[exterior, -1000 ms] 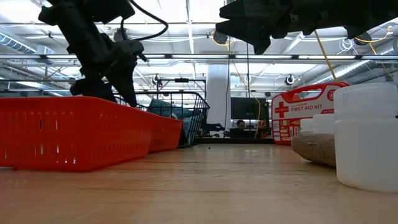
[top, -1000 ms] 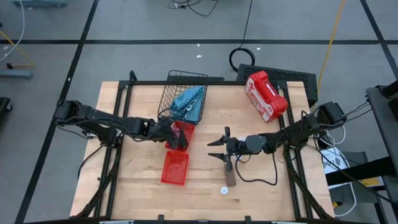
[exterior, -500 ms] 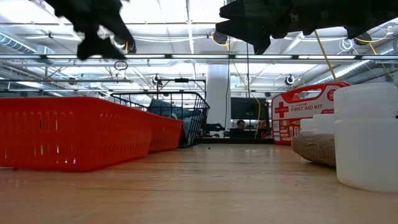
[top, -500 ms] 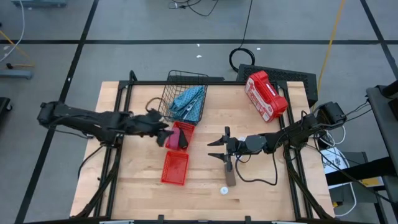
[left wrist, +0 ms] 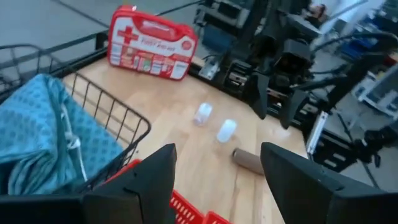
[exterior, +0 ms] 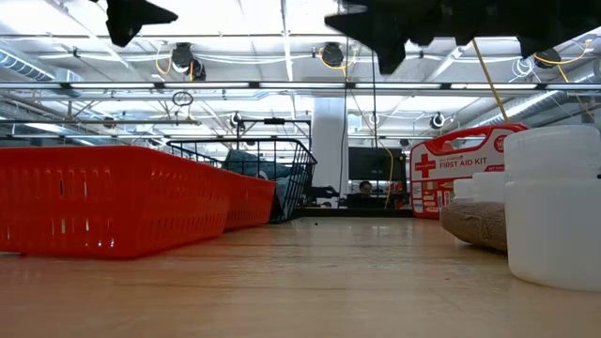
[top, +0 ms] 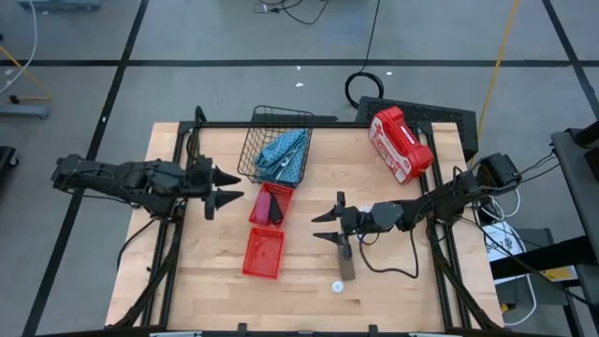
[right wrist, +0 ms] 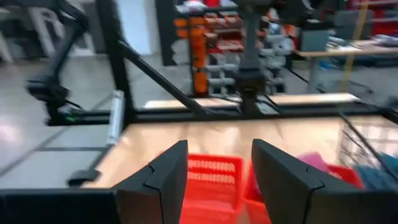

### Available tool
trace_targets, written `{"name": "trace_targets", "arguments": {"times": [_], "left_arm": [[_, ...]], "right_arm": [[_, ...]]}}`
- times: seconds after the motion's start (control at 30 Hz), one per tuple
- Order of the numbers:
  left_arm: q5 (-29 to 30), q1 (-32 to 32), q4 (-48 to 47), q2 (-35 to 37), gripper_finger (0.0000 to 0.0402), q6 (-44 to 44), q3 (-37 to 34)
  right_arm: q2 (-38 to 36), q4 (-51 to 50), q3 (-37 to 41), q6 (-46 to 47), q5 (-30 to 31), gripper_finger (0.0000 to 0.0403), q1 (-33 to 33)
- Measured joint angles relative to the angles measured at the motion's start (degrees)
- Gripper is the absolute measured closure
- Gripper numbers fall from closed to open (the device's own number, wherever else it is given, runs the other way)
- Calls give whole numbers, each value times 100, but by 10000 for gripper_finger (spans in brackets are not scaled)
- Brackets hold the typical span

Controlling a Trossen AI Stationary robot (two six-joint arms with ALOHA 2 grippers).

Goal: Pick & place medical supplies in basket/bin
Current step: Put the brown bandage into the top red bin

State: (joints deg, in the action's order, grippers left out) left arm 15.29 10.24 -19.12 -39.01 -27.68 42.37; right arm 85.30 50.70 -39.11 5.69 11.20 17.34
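Note:
A light-blue pouch (top: pixel 284 153) lies in the black wire basket (top: pixel 255 142) at the table's far middle. Just in front of it, a red bin (top: pixel 261 214) holds a pink roll (top: pixel 265 197) and a black roll (top: pixel 277 212). A second red bin (top: pixel 264 251) stands nearer. A brown roll (top: pixel 346 263) and a white vial (top: pixel 337 286) lie on the table; the left wrist view shows two vials (left wrist: pixel 203 113). My left gripper (top: pixel 234 187) hangs open and empty, high and left of the bins. My right gripper (top: pixel 318 227) hovers open above the brown roll.
A big red and white first aid case (top: pixel 400 142) stands at the far right of the table. Bare wood (top: pixel 206 262) lies left of the bins and at the near right. A black frame rail (top: pixel 281 124) runs along the table's far edge.
My left gripper has risen from over the far red bin and drawn back toward the table's left edge, tipping up toward level and rolling. It stays open and empty. The rolls remain in the bin.

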Motion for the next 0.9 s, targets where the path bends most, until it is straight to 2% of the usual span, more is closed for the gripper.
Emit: {"name": "trace_targets", "arguments": {"times": [0.23,0.33,0.4,0.47,0.53,0.6,0.67,0.73,0.9], "left_arm": [[-21,2,84,164,160,891,0],[-20,2,81,129,160,1139,0],[-21,2,81,76,160,1197,2],[-22,2,63,40,160,1243,2],[-22,2,81,1,160,1258,2],[-23,2,45,-3,160,1277,2],[-22,2,39,-8,160,1300,2],[-22,2,-12,-25,160,1300,2],[-20,2,-69,-105,160,1300,2]], "right_arm": [[0,403,-16,71,-226,236,76],[0,22,-338,73,-142,231,320],[0,-1009,-847,70,197,219,556],[0,-2770,-1608,135,711,200,795],[78,-4761,-2472,674,1252,178,1009],[285,-6425,-3208,1633,1511,156,1120],[442,-7836,-3654,2673,1527,139,1191],[543,-8771,-3828,3718,1350,128,1246],[743,-9786,-3615,5811,572,127,1290]]}}
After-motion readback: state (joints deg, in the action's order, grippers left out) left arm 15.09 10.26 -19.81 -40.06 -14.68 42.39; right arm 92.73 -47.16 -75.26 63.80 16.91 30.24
